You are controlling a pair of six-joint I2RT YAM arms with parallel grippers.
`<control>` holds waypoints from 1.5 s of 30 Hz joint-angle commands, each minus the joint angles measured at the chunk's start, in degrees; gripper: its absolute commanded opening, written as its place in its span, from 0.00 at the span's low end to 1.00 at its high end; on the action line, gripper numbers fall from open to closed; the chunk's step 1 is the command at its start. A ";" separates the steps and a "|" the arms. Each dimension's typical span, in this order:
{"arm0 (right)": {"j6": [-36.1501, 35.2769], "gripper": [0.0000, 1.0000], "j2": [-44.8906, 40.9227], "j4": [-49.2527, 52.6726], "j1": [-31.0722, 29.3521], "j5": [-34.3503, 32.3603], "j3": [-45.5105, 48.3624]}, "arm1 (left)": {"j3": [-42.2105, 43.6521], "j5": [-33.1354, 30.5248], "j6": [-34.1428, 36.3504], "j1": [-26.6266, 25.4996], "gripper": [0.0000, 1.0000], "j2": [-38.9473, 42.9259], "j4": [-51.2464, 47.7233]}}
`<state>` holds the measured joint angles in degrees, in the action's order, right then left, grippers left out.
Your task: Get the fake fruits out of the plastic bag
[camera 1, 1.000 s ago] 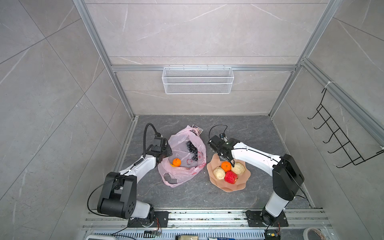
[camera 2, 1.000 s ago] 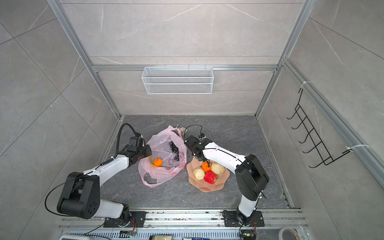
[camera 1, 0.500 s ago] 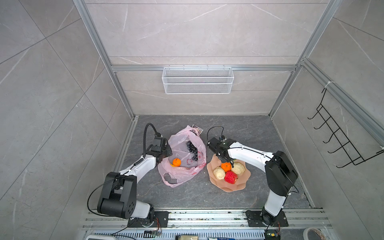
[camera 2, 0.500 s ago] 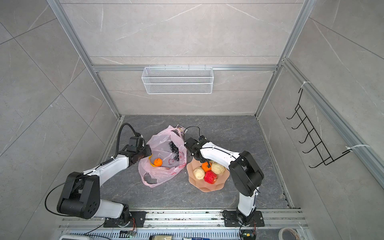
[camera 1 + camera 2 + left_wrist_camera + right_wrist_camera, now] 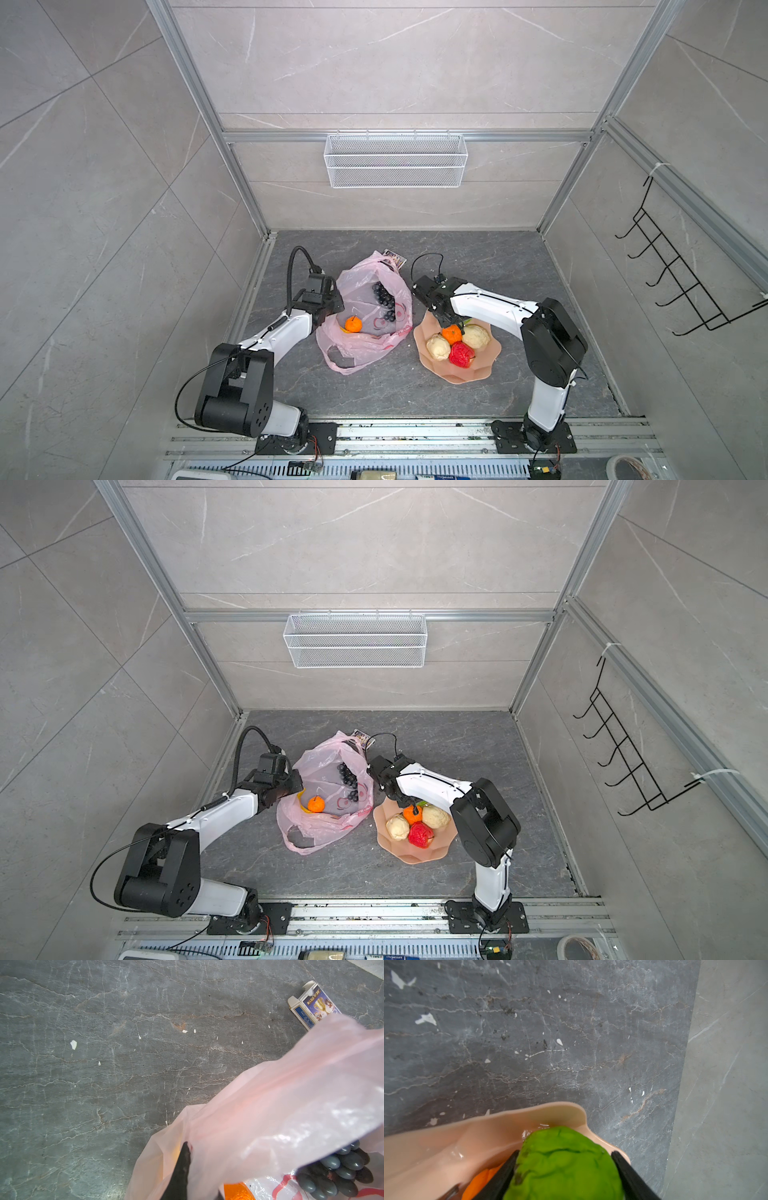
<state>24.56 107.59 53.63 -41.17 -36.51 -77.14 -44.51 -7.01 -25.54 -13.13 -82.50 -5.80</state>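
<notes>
Nearest, the plate (image 5: 461, 374) already holds an orange (image 5: 451, 333), a red fruit (image 5: 460, 354) and two beige fruits (image 5: 437, 345). The right gripper (image 5: 564, 1153) clasps the green fruit (image 5: 562, 1169) just above it. The left gripper (image 5: 333, 306) pinches the rim of the plastic bag (image 5: 365, 291), where a second orange (image 5: 353, 324) and the grape bunch (image 5: 384, 301) have yet to come out. Beyond lie a card box (image 5: 395, 260), the veined grey floor (image 5: 478, 257) and a wire basket (image 5: 395, 166) on the tiled wall.
</notes>
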 commanded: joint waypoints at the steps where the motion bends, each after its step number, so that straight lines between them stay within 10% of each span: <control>1: -0.71 0.65 0.61 1.49 -0.13 1.28 -1.24 | 0.02 -0.82 0.60 0.03 0.08 -0.22 1.42; 33: -0.08 0.91 -6.80 0.27 -0.82 9.36 -0.50 | 0.15 -1.26 0.76 0.03 0.09 0.09 1.28; 45: 2.31 0.85 -12.09 -1.85 1.51 7.83 1.50 | 0.19 -1.21 0.75 0.03 0.09 0.45 1.31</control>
<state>25.36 96.64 52.31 -40.38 -27.64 -76.77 -44.38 -7.40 -25.52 -13.13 -82.76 -5.69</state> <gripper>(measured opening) 0.853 0.093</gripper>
